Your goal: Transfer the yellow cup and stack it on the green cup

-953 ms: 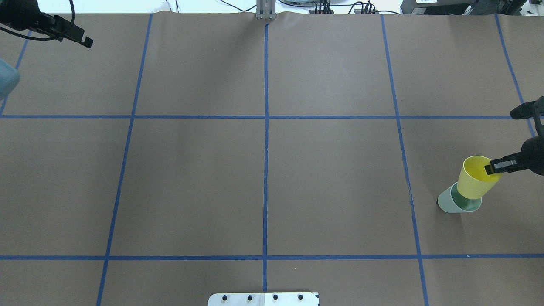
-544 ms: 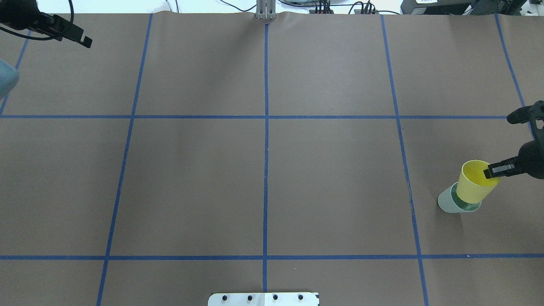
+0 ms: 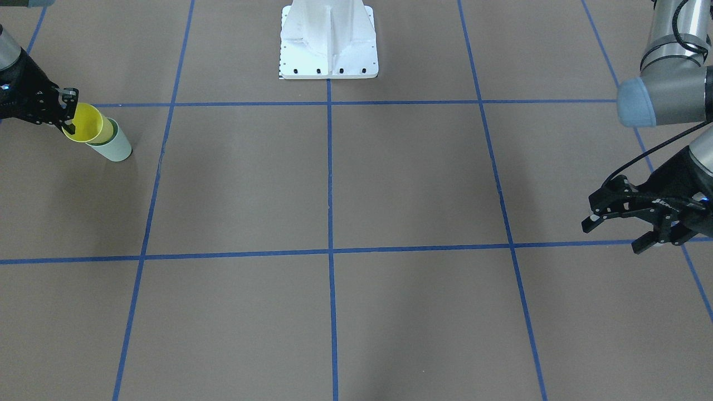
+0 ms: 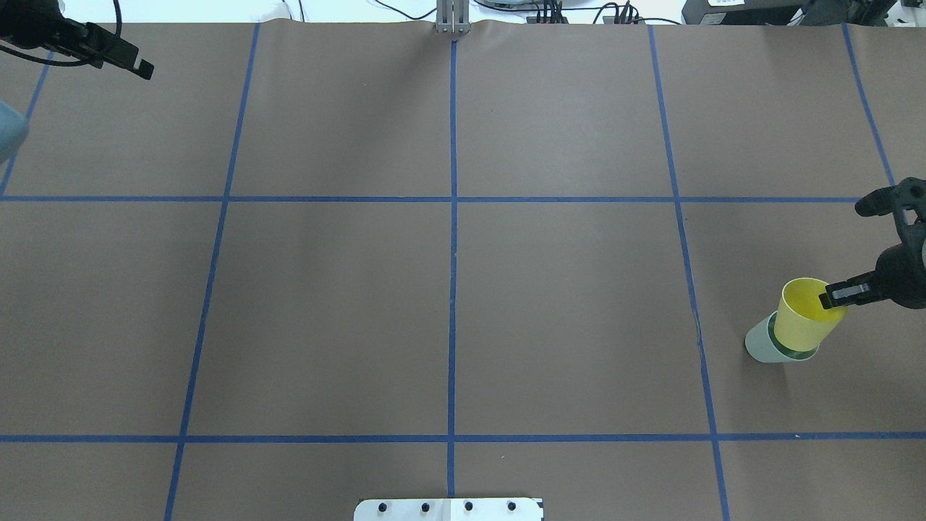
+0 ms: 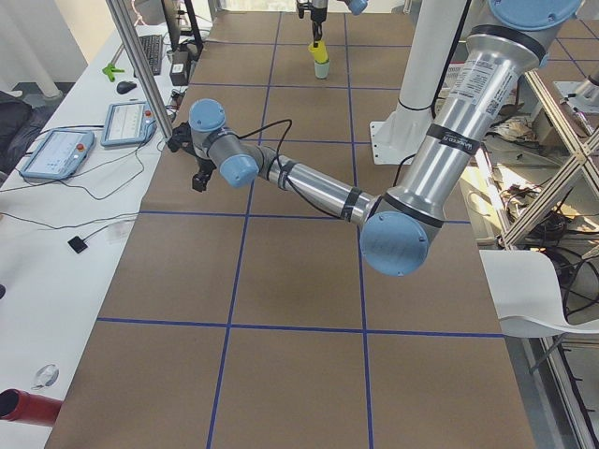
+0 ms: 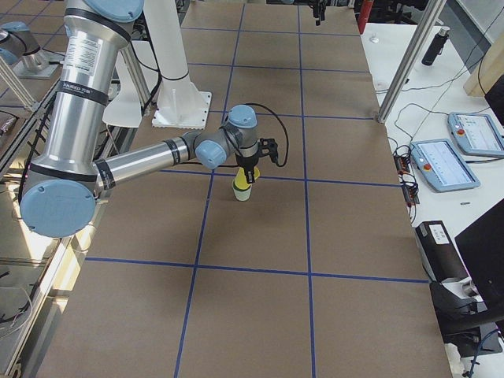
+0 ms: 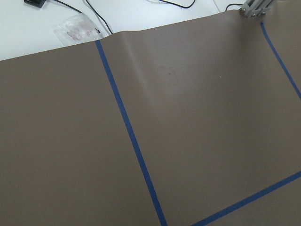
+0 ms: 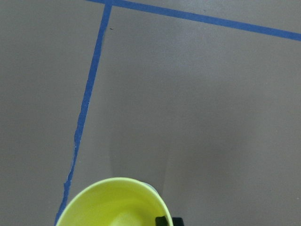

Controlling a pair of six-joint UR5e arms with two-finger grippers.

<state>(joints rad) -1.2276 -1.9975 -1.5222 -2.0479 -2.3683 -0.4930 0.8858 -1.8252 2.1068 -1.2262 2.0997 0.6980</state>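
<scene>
Rim pinch on a light, thin-walled cup

Pinched in my right claw [image 4: 833, 297] is the wall of the yellow cup [image 4: 800, 320]. One finger is inside the mouth and the other outside, closed at the rim. The cup's base is down in the mouth of the green cup [image 4: 757, 346], which stands on the surface [image 4: 506, 289] far out on my right side. How deep it sits I cannot tell.

Both look like smooth, stiff plastic tumblers, light and slippery. I judge the rim the sound place to hold, and with gentle pressure. A hard squeeze could flex the thin wall, and any sideways drag could tip the green one over.

My left claw [image 3: 613, 236] hangs wide open and empty, well apart from both cups.
</scene>
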